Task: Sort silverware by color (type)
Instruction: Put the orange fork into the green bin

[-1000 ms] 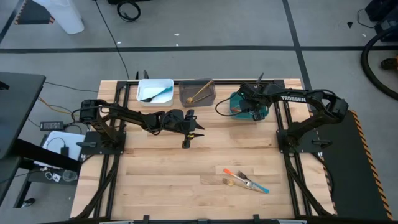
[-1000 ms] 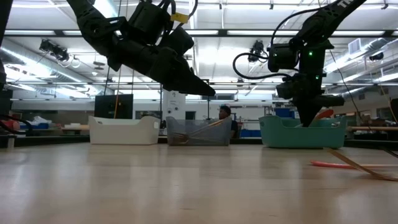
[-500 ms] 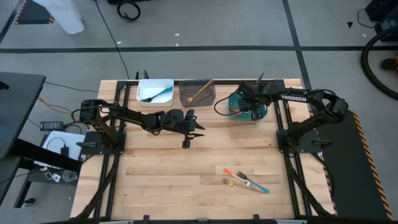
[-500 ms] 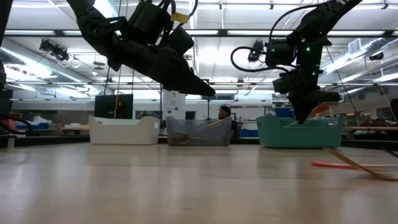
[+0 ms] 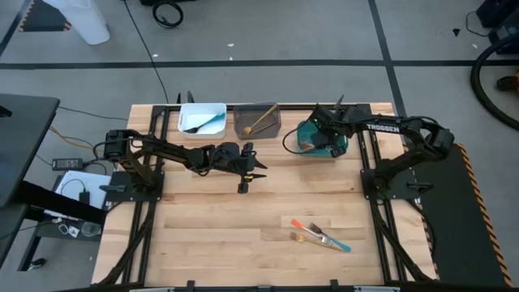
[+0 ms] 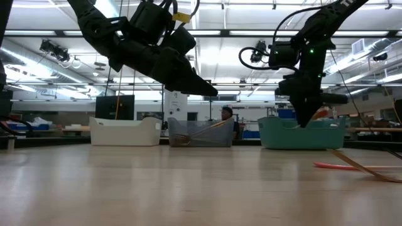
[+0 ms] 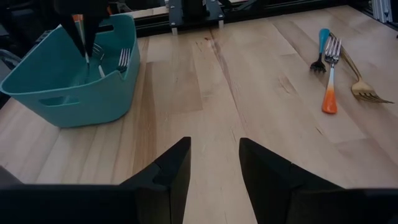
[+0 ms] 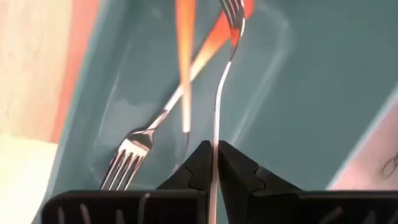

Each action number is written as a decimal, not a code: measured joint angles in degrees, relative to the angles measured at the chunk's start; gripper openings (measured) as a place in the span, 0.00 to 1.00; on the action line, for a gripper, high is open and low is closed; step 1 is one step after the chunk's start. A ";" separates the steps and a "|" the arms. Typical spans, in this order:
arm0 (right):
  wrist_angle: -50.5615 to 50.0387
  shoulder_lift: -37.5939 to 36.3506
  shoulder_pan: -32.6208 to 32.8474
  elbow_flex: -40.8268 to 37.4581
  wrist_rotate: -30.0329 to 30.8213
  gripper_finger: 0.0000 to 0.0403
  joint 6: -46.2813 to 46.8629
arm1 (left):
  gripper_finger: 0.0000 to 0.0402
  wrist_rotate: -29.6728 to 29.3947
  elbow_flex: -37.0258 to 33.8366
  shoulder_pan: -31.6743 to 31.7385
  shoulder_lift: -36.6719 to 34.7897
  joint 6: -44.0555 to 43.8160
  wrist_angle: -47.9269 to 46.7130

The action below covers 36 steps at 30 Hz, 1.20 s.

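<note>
Right gripper (image 8: pixel 212 163) has edged back over the teal bin (image 5: pixel 308 146), pinching an orange-handled fork (image 8: pixel 217 118); left gripper (image 7: pixel 214 163) gapes beside it.

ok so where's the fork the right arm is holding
In the high view it's at the table's far right, pinched in the right tool over the teal bin; this orange-handled fork hangs above two others lying inside.

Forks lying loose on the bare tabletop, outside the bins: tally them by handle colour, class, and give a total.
Blue-handled fork: 1
Orange-handled fork: 1
Golden fork: 1
Total: 3
</note>
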 joint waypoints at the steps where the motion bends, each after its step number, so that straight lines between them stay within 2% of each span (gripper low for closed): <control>1: 0.11 0.00 0.04 -0.22 0.00 0.08 -1.64 | 0.36 0.00 0.00 0.02 0.00 0.00 -0.02; 9: 1.14 0.00 0.11 -0.31 2.43 0.07 -7.80 | 0.36 0.02 0.00 0.00 0.00 -1.46 0.11; 19: 0.73 -0.02 0.39 3.23 3.24 0.07 -9.23 | 0.36 0.00 0.00 0.07 0.00 -1.53 0.11; 32: -11.20 -0.11 0.51 10.55 2.62 0.07 -9.81 | 0.36 0.00 0.00 0.20 0.00 -1.42 -0.74; 36: -12.11 -0.11 0.50 11.45 0.02 0.07 -9.83 | 0.36 0.00 0.00 0.17 0.00 -1.38 -0.74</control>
